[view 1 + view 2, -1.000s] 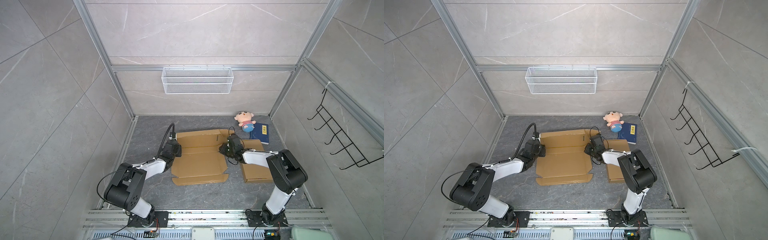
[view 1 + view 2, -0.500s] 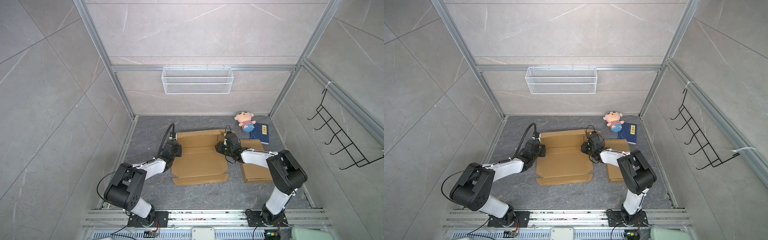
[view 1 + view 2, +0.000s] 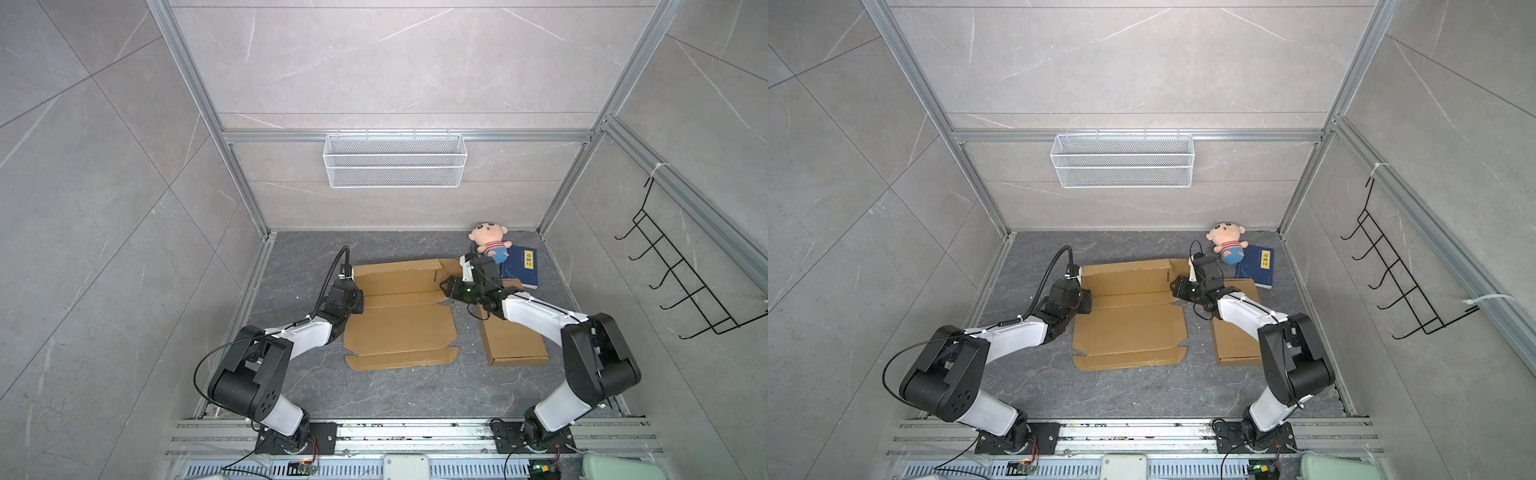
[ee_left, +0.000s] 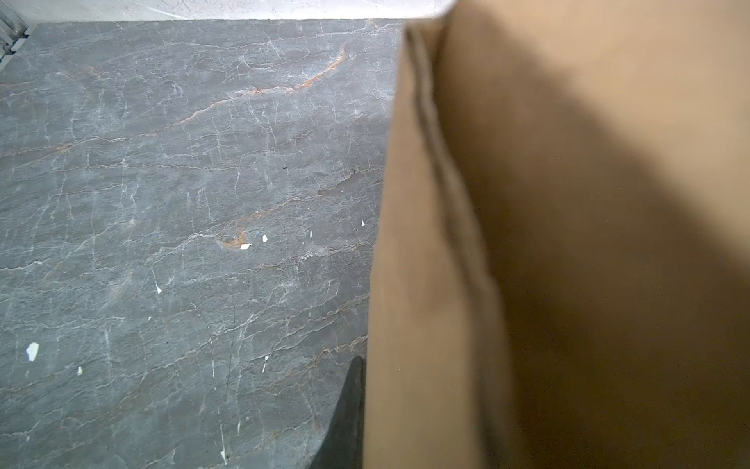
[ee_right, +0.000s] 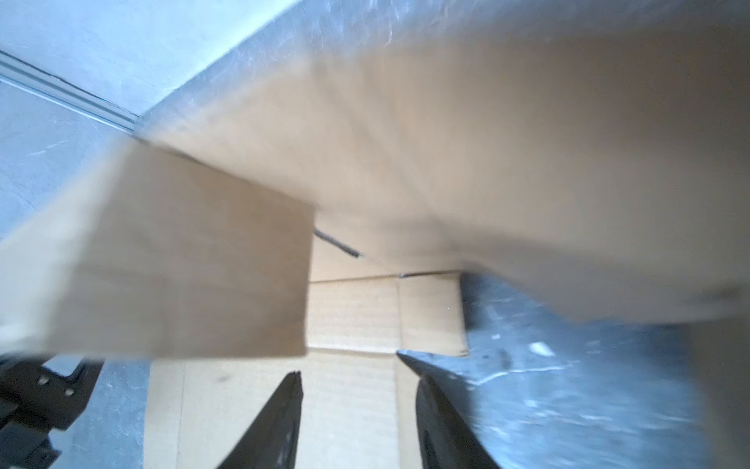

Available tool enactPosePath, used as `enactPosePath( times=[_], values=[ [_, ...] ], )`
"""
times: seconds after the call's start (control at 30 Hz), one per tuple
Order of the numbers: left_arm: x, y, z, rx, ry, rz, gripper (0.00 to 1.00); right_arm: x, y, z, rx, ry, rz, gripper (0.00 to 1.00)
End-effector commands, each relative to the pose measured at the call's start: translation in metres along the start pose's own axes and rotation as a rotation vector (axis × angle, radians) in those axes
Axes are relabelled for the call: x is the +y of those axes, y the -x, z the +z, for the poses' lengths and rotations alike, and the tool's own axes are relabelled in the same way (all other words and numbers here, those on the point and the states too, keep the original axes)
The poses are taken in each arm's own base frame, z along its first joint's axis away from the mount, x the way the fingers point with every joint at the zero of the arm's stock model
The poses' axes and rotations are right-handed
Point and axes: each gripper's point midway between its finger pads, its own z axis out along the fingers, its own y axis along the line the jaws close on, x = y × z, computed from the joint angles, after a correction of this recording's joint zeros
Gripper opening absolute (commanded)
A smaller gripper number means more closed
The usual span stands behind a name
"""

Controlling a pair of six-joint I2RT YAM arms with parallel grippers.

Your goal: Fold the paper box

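Observation:
The paper box lies in the middle of the floor as a flat brown cardboard blank with creased flaps. My left gripper is at its left edge, shut on the left flap. In the left wrist view only one dark finger shows, pressed against the cardboard. My right gripper hovers at the blank's right edge. Its jaws stand apart over the cardboard with nothing between them. A blurred flap stands up just ahead of it.
A second, flat-folded cardboard box lies under my right arm. A plush doll and a blue book sit at the back right corner. A wire basket hangs on the back wall and a black hook rack on the right wall.
My right gripper's jaws have spread wider and it has risen a little at the box's right edge. The left arm has not moved.

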Motion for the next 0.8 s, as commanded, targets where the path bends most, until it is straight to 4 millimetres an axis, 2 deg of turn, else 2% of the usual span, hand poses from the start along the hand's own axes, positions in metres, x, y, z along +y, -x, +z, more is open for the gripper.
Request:
enactPosePath(
  times=[0.0, 0.13, 0.17, 0.23, 0.3, 0.53, 0.77],
  values=[
    [0.004, -0.018, 0.004, 0.082, 0.021, 0.088, 0.00, 0.000, 0.007, -0.041, 0.087, -0.040, -0.169, 0.49],
    [0.005, -0.017, 0.005, 0.098, 0.016, 0.085, 0.00, -0.020, 0.045, -0.085, 0.039, -0.196, -0.281, 0.54],
    [0.005, -0.017, 0.006, 0.100, 0.015, 0.083, 0.00, -0.023, 0.055, -0.093, 0.022, -0.235, -0.303, 0.56],
    [0.006, -0.017, 0.007, 0.105, 0.014, 0.080, 0.00, -0.028, 0.068, -0.097, 0.012, -0.280, -0.372, 0.63],
    [0.006, -0.017, 0.008, 0.111, 0.012, 0.078, 0.00, -0.026, 0.070, -0.089, 0.039, -0.260, -0.446, 0.66],
    [0.005, -0.017, 0.010, 0.120, 0.005, 0.079, 0.00, -0.009, 0.072, -0.050, 0.138, -0.106, -0.664, 0.68],
    [0.005, -0.019, 0.011, 0.127, 0.002, 0.077, 0.00, -0.021, 0.070, -0.015, 0.273, -0.094, -0.731, 0.65]
  ],
)
